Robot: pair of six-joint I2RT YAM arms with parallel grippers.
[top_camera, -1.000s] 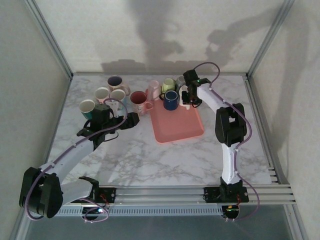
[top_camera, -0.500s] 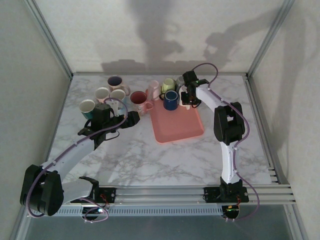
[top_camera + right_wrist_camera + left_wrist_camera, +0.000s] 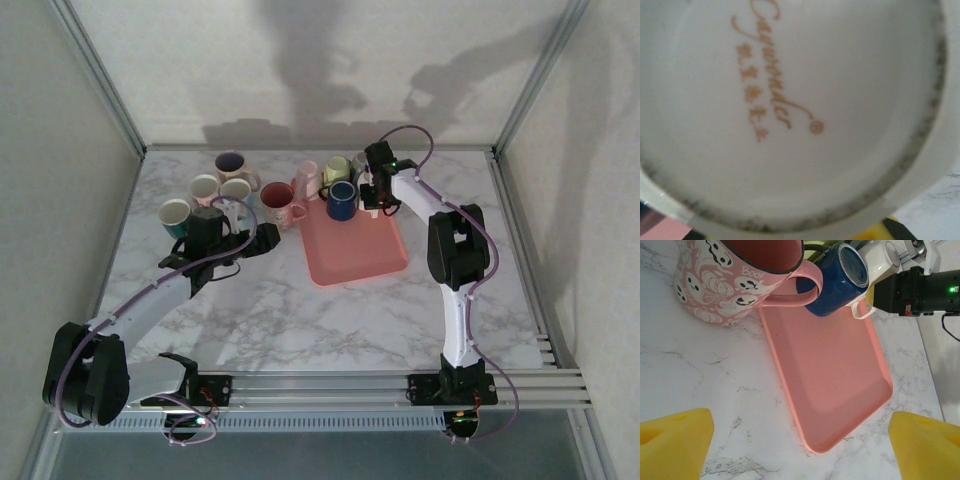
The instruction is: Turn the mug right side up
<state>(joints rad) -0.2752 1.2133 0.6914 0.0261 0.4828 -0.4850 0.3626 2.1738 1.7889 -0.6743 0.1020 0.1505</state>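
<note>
Mugs, at least eight by my count, crowd the far side of the marbled surface (image 3: 300, 320) inside a pale-walled enclosure. One pink tray (image 3: 365, 255) carries a blue mug (image 3: 342, 200) at its far corner. My left claw (image 3: 262, 238) hangs released near a ghost-printed pink mug (image 3: 715, 285). The white mug (image 3: 790, 110) sits on the tray's far end, its base turned toward my right claw (image 3: 372, 190). I cannot tell whether that claw grips it.

Glossy ceramic mug (image 3: 790, 110), matt pink plastic tray (image 3: 840, 390)
</note>
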